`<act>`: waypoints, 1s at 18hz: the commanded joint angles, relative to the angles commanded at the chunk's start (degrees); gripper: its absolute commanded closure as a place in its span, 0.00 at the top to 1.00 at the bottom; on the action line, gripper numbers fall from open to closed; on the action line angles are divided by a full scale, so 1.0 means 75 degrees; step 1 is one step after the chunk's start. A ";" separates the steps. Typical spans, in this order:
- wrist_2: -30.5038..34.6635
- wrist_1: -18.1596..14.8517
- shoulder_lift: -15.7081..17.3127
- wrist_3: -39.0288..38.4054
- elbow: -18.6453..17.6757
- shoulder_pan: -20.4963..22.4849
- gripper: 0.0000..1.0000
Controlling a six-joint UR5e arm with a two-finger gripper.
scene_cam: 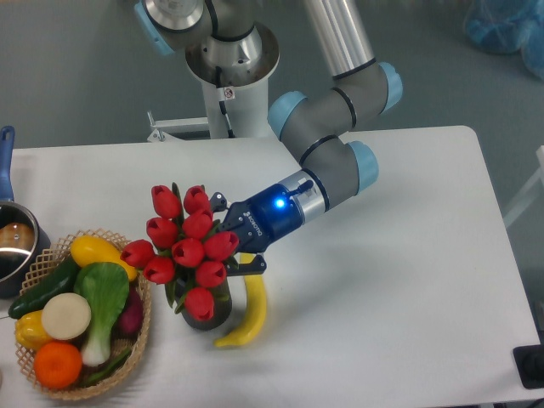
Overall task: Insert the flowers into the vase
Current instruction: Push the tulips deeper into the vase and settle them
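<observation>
Fixed-camera view of a white table (382, 280). The flowers (187, 248), a bunch of red tulips with closed buds and green leaves, stand over the mouth of the vase (206, 311), a dark matte cylinder whose top is largely hidden by the lowest buds and leaves; only its lower wall shows. The stems appear to run down into the vase, though the mouth itself is hidden. The gripper (231, 242) reaches in from the right of the vase, angled down and to the left, with a blue light lit on its wrist. Its dark fingers (246, 265) lie on either side of the bunch, just behind the buds; the buds cover the fingertips, so whether they grip the stems cannot be told.

Just right of the vase, touching or nearly touching its base, lies a yellow banana (249, 311). To the left of the vase sits a woven basket (143, 327) holding a yellow squash (100, 253), bok choy (104, 297), a cucumber (44, 287), an orange (58, 364) and other vegetables. Farther left of the vase, at the frame edge, is a pot (13, 246) with a blue handle.
</observation>
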 joint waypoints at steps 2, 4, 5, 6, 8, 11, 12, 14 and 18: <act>-0.0012 0.0000 -0.0094 0.0141 -0.0023 -0.0012 0.35; -0.0012 0.0024 -0.0153 0.0188 -0.0035 -0.0012 0.35; -0.0012 0.0024 -0.0153 0.0188 -0.0024 -0.0012 0.35; -0.0012 0.0035 -0.0164 0.0200 -0.0035 -0.0012 0.35; -0.0012 0.0035 -0.0176 0.0200 -0.0035 -0.0023 0.36; -0.0012 0.0035 -0.0188 0.0258 -0.0047 -0.0023 0.36; -0.0012 0.0047 -0.0211 0.0258 -0.0047 -0.0012 0.36; -0.0012 0.0047 -0.0235 0.0352 -0.0059 -0.0012 0.36; -0.0012 0.0059 -0.0246 0.0446 -0.0094 -0.0012 0.37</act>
